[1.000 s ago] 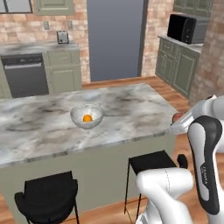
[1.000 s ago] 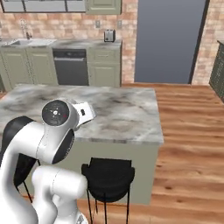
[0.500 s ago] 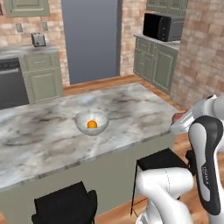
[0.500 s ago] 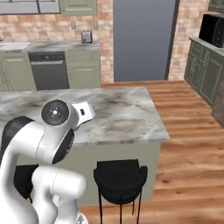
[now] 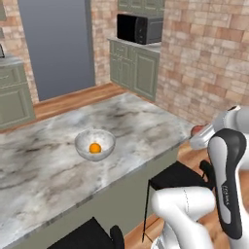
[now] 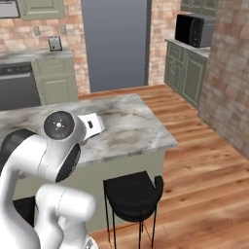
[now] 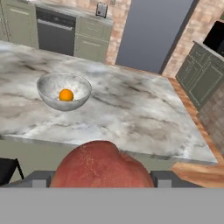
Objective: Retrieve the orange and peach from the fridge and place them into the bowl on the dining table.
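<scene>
peach (image 7: 101, 165) pinkish-red, finely speckled, pinched in gripper (image 7: 101, 178); bright orange (image 7: 66, 95) sits in glossy pale bowl (image 7: 52, 85) on veined marble tabletop (image 7: 131, 113)

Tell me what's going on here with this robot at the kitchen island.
The robot is carrying the peach in its tool, which is shut on the fruit. The orange already sits in the bowl on the dining table. The peach is held off the table's near edge, short of the bowl, so it is not yet delivered.
</scene>
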